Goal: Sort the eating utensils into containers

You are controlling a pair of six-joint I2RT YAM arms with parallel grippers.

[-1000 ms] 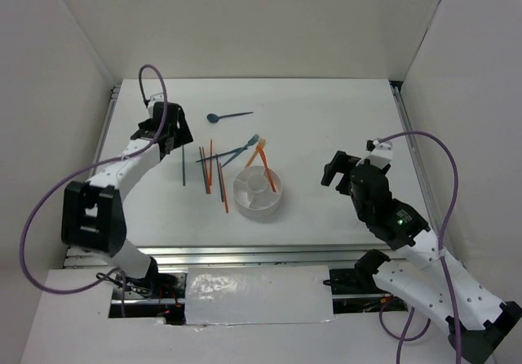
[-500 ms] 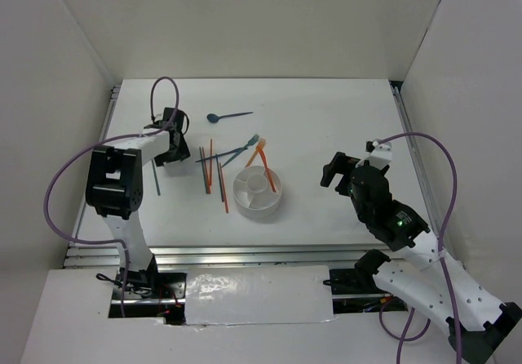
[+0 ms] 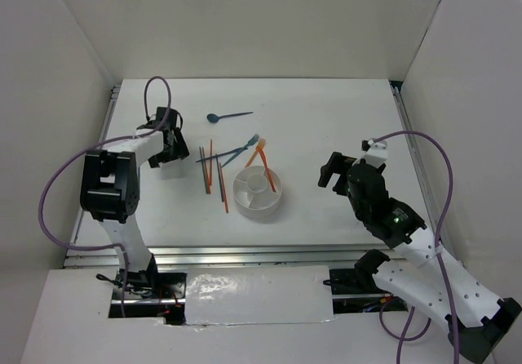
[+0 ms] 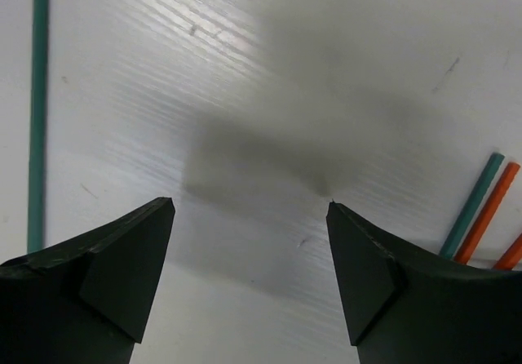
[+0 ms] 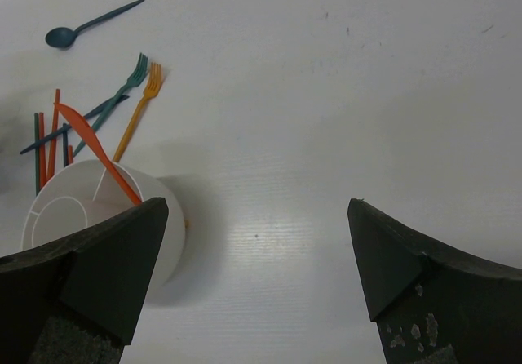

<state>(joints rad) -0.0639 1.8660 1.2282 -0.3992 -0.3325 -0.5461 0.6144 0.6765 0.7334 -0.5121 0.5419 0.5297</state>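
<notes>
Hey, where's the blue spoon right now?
In the top view the blue spoon lies alone on the far side of the table, left of centre, just beyond the forks.

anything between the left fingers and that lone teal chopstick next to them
Nothing visible does. In the left wrist view the teal chopstick lies flat on the bare table, just outside the left gripper's open fingers, with only white surface between.

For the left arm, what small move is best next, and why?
Probably shift the left gripper sideways toward the lone teal chopstick. Its jaws stand open over bare table with nothing between them, and that chopstick lies alone, outside the jaws, off to one side.
</notes>
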